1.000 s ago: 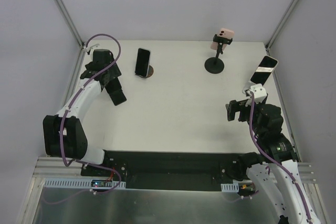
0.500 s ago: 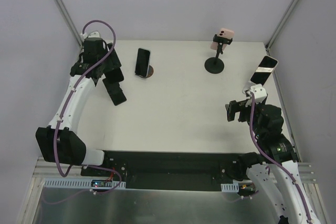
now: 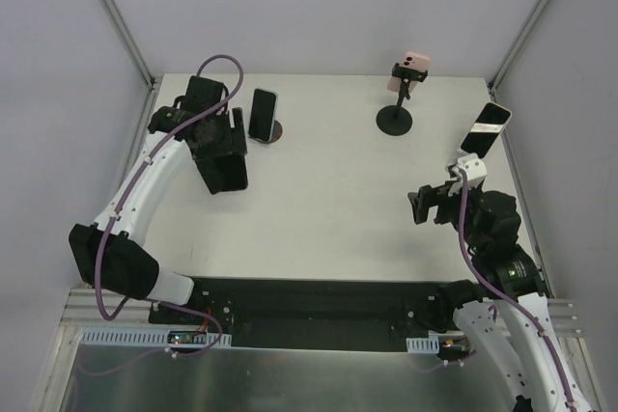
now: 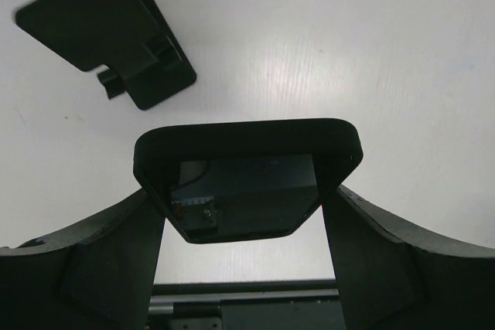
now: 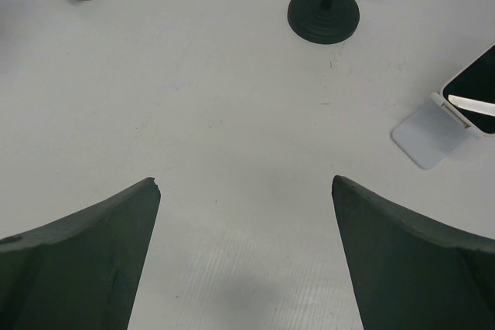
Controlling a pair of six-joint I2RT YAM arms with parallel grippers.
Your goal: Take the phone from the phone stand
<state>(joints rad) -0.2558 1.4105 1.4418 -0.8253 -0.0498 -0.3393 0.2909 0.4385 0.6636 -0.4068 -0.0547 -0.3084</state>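
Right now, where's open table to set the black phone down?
Bare table in the middle, between the round-base stand, the tall black stand and the right hand. It's crowded around the left hand, its black phone and the empty stand.

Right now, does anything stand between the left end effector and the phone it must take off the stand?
Nothing visible does. The left end effector already grips the black phone, and the phone is off the black stand, which lies apart from it on the table.
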